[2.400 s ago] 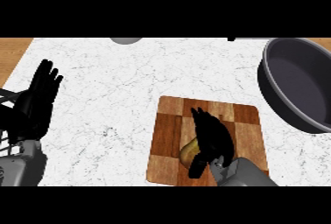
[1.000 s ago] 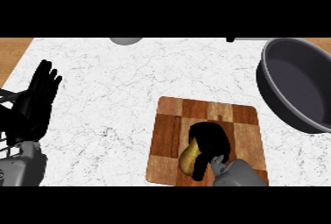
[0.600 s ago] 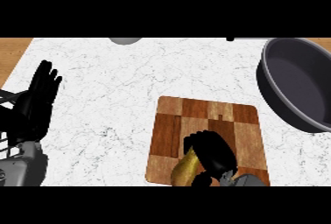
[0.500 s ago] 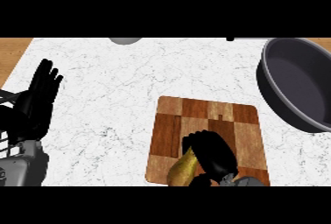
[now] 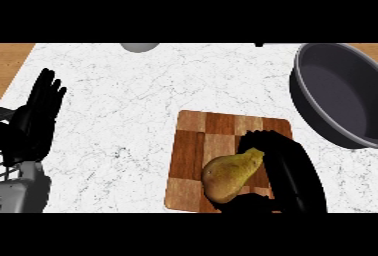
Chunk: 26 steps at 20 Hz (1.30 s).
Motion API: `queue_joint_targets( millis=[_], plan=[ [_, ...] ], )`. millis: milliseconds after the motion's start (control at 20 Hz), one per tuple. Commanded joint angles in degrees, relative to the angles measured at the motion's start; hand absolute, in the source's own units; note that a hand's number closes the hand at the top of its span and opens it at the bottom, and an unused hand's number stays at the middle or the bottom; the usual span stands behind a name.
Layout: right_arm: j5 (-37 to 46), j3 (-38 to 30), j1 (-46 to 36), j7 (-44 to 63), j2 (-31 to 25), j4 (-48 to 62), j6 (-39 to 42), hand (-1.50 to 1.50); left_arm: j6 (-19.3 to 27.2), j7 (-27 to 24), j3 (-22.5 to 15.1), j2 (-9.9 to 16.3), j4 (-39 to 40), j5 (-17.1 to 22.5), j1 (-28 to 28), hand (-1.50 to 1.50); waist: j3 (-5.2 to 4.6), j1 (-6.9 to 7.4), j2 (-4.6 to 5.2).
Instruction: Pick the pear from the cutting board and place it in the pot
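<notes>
A yellow-brown pear (image 5: pixel 229 173) shows over the near part of the wooden cutting board (image 5: pixel 203 145), stem end pointing up and right. My right hand (image 5: pixel 291 170) is shut on it, fingers curled over its right side and thumb below it. Whether the pear touches the board I cannot tell. The dark grey pot (image 5: pixel 336 92) stands at the right, beyond the board's far right corner, nothing visible inside it. My left hand (image 5: pixel 37 120) rests open at the left edge, fingers up.
The white marbled counter (image 5: pixel 133 100) spreads left of and beyond the board. A grey round object (image 5: pixel 140 46) pokes in at the top edge. Wooden surface (image 5: pixel 13 57) shows at the top left corner.
My right hand has curled round the pear and shifted to the right. The pear now shows much more, turned with its stem end up and right. The left hand has not moved.
</notes>
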Motion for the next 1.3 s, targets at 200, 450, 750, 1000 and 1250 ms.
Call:
queue_joint_targets(
  millis=[200, 450, 750, 1000, 1250],
  plan=[
    [-3.28, -16.63, -0.24, 0.76, -2.65, -10.72, -3.4, 1.5, -0.42, 1.07, -0.7, -0.37, -2.83, -0.03, 0.55, 0.0, 0.03, 0.9, 0.29],
    [-6.55, -26.53, -4.52, 0.02, -4.87, -6.64, -1.88, 1.5, -0.38, 0.95, -0.09, -0.51, -0.32, -0.5, -1.15, 0.0, 0.0, 1.02, 0.42],
    [-15.73, -37.14, -8.43, -10.98, -7.12, 8.83, -4.77, 1.5, -0.73, -0.68, 0.4, -1.13, 2.54, -0.52, -2.59, 0.0, 0.02, 1.36, 0.53],
    [-21.11, -42.82, -11.01, -14.56, -9.7, 16.85, -2.89, 1.5, -2.39, -0.29, 0.24, -1.01, -0.15, 0.12, -0.58, 0.0, 0.01, 1.45, 0.41],
    [-15.6, -43.64, -16.15, -27.07, -11.89, 34.79, -10.81, 1.5, -1.14, 1.49, -0.06, -1.3, -1.8, -0.55, -0.78, 0.0, 0.06, 2.53, 0.69]
  ],
)
